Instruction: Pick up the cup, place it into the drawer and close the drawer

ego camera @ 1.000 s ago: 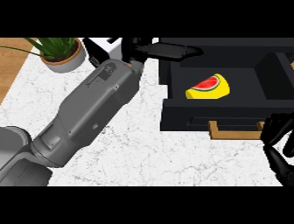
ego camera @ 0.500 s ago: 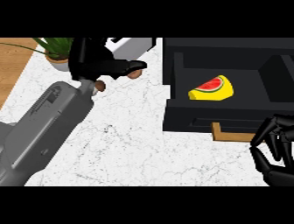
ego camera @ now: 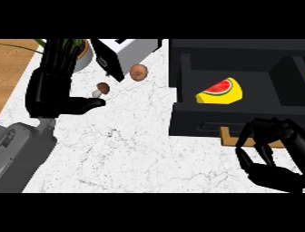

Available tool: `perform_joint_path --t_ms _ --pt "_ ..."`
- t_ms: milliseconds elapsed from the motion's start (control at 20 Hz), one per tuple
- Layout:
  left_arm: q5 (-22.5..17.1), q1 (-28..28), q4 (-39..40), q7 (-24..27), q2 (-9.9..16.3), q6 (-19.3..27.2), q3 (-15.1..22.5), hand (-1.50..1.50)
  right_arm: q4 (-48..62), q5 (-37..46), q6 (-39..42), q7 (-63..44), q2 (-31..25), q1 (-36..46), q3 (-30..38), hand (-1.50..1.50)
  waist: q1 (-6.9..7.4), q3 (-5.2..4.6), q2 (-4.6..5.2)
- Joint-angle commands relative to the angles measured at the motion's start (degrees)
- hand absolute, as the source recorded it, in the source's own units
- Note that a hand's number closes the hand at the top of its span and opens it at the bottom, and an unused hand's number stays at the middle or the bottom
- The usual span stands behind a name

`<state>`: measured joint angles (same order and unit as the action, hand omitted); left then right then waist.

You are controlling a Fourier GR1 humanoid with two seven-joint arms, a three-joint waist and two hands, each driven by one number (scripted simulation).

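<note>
At the left, my left hand (ego camera: 56, 93) was up by the potted plant (ego camera: 80, 53), fingers straight and thumb out, holding nothing. A mushroom (ego camera: 102, 88) lay just beside the thumb and a brown egg-like thing (ego camera: 138, 71) a little further right. I could see the cup; it was in plain view. The drawer (ego camera: 242, 108) stood open with the yellow cup (ego camera: 219, 92) inside. My right hand (ego camera: 276, 156) hung below the drawer front, fingers curled on nothing. I judged the pick-up already made; closing the drawer came next.
</note>
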<state>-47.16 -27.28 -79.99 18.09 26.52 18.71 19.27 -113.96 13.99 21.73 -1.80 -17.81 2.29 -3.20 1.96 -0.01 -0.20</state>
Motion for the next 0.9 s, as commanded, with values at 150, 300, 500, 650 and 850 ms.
perform_joint_path --t_ms 150,300,500,650,850 --pt "-0.8 10.7 -5.2 2.0 3.5 -5.3 -2.8 -1.50 8.1 21.4 -6.4 6.7 -0.5 1.2 -11.3 1.50 -0.50 0.02 0.16" --pt "-0.9 10.4 -2.0 2.6 4.4 -8.8 -5.7 -1.50 22.6 24.5 -11.0 13.0 0.6 8.1 -9.4 1.50 -0.61 0.04 0.55" --pt "-1.7 19.9 -7.2 4.0 6.6 -14.4 -8.1 -1.50 29.2 28.5 -13.6 10.2 4.8 10.9 -11.8 -1.50 -0.59 0.01 0.26" --pt "-0.8 20.0 -7.0 3.2 6.4 -14.9 -9.4 -1.50 40.2 30.1 -15.9 16.9 2.4 13.1 -9.1 -1.50 -0.75 0.05 0.37" --pt "-0.4 19.7 -4.9 3.1 5.3 -16.7 -13.0 -1.50 47.1 33.6 -15.4 15.1 4.5 19.1 -9.7 -1.50 -1.24 0.03 0.35"
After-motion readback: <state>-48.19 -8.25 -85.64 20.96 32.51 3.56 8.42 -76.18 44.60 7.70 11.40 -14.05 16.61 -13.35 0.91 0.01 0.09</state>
